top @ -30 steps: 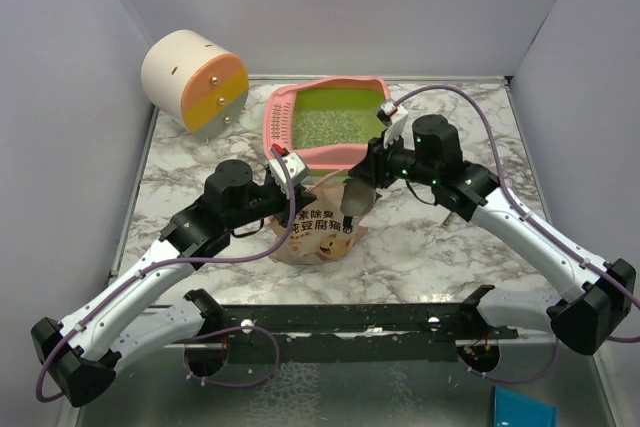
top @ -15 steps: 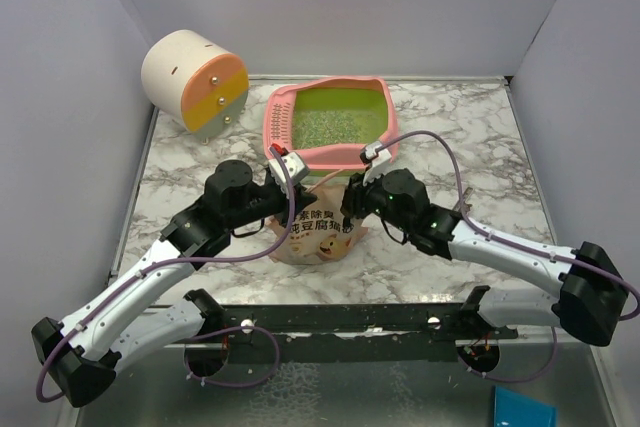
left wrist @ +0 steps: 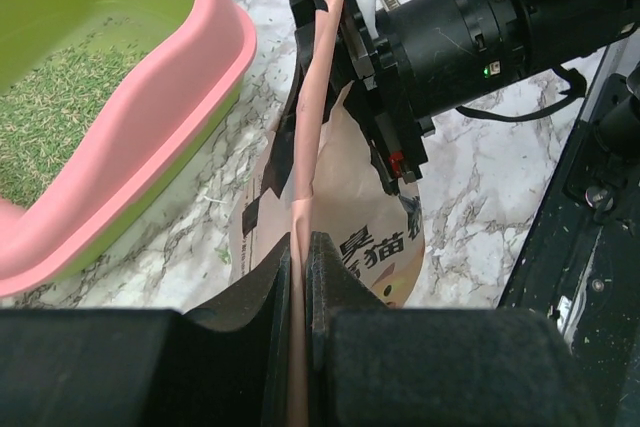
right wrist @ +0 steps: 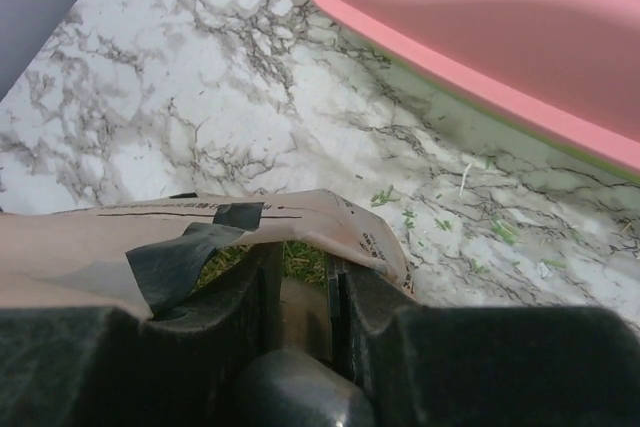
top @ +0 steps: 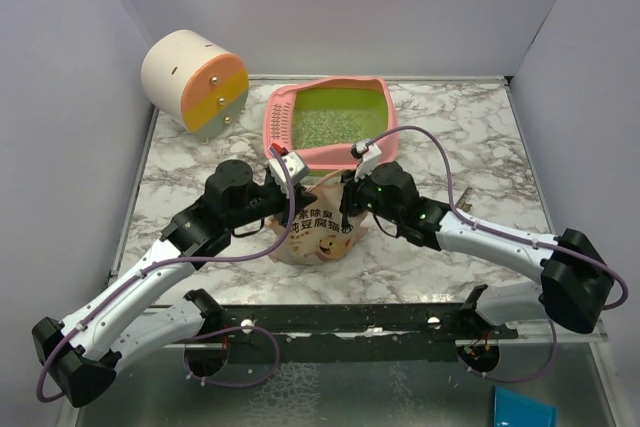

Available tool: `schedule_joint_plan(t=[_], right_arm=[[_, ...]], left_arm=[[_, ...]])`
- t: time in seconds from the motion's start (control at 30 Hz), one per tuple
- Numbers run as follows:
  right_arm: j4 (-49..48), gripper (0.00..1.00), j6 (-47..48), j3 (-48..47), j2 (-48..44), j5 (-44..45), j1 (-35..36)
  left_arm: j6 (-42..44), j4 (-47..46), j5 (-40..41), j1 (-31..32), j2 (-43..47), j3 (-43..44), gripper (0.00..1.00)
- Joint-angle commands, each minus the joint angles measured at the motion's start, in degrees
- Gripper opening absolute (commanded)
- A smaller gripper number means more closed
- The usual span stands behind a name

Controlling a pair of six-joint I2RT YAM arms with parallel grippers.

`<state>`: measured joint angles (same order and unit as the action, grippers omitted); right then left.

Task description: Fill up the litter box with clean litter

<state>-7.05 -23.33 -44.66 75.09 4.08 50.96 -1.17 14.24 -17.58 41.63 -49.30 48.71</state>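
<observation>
— How was the left gripper [left wrist: 298, 247] seen?
— It was seen clamped on the top edge of the pouch [left wrist: 345, 182], the rim being pinched flat between its fingers.
— And the right gripper [right wrist: 298, 272]?
— Its fingers were drawn close together at the pouch's far end, to the right of the left one. Something dull was gripped between them.
— Where was the litter box [left wrist: 190, 57] found?
— It was set ahead of both grippers. The clean litter [left wrist: 55, 117] was spread in its green basin
</observation>
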Motion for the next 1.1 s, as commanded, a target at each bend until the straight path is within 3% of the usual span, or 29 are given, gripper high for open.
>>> schedule_joint_plan(t=[0.0, 0.2, 0.7, 1.07], right_arm=[[9.0, 0.01, -4.0, 0.0, 2.8, -15.1, 0.5], [9.8, 0.01, -8.4, 0.1, 4.4, -22.5, 0.5], [2.4, 0.01, -24.6, 2.8, 4.5, -11.1, -1.0], [0.3, 0.01, -26.4, 1.6, 2.0, -14.3, -9.1]], left_arm=[[-0.3, -4.0, -1.0, -0.1, 0.5, -0.2, 0.0], [-0.3, -3.9, -0.9, -0.1, 0.8, -0.7, 0.0], [0.1, -1.1, -0.2, -0.1, 3.6, 0.4, 0.0], [0.7, -0.7, 0.0, -0.1, 3.8, 1.9, 0.0]])
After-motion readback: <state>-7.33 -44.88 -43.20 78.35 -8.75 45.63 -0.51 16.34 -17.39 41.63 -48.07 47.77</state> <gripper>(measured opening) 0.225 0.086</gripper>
